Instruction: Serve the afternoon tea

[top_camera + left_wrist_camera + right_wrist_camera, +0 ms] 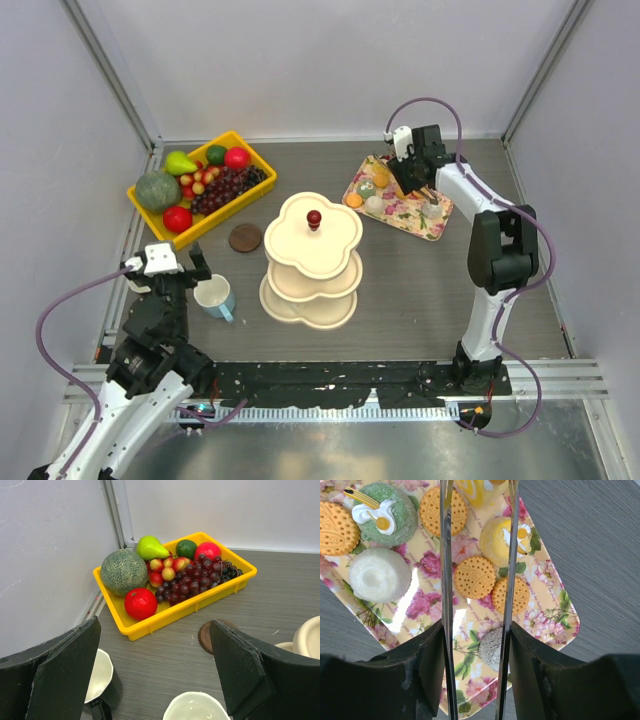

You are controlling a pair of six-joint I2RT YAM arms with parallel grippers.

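The cream three-tier stand with a red knob stands mid-table, its tiers bare. My left gripper is open and empty, just above the pale blue mug; a dark mug stands to its left. My right gripper holds metal tongs over the floral tray. Between the tong blades lie an orange biscuit and a grey pastry. Green, white and yellow pastries lie nearby.
A yellow bin of fruit stands at the back left. A brown round coaster lies between the bin and the stand. Walls close in on the left, back and right.
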